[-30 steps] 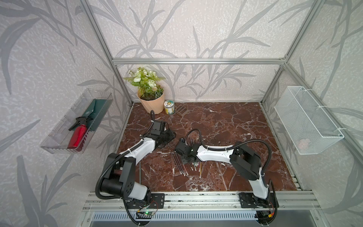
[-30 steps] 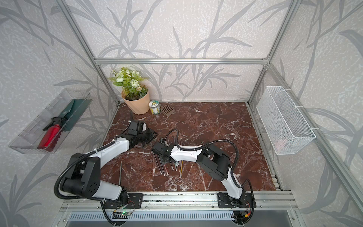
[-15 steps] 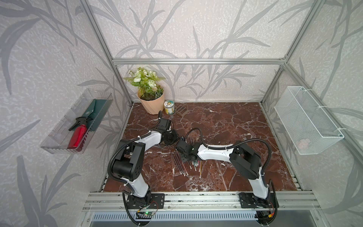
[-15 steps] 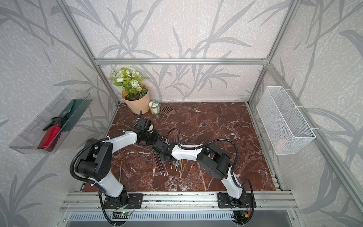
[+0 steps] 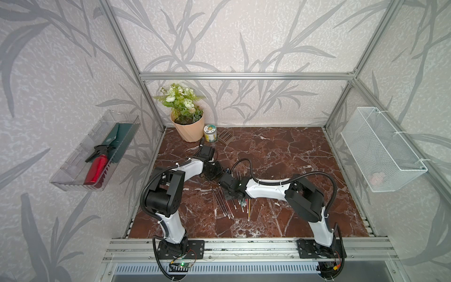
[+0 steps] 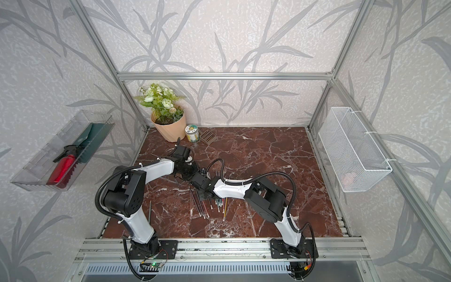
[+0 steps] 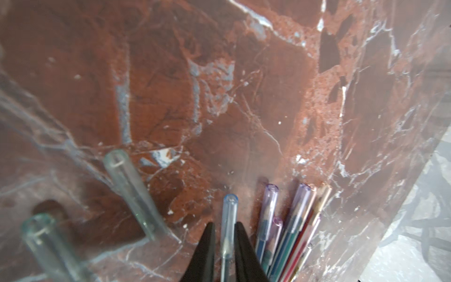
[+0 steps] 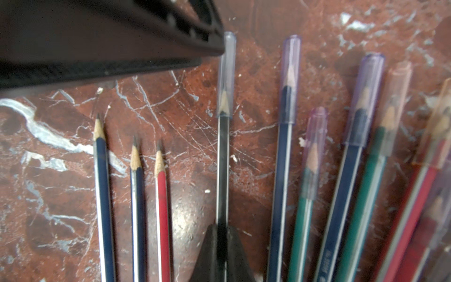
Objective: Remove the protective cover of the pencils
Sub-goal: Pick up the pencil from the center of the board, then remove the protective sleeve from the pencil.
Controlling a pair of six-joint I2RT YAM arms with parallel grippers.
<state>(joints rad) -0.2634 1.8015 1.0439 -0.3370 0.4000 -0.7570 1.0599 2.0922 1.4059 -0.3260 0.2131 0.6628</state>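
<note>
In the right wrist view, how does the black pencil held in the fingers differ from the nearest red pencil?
The black pencil wears a clear cap over its tip; the red pencil has a bare tip. The black pencil is pinched by the right gripper; the red pencil lies free. Both are slim, sharpened and roughly parallel.

Pale wallpaper with grey leaf patterns covers the walls around me, edged by aluminium profiles. Under me lies a red-brown marble slab with white veins, evenly lit. At mid left a clear plastic tray hangs on the wall, and at mid right a white wire basket. At the slab's upper left stand a potted flowering plant, a small jar and a brown grid piece.
</note>
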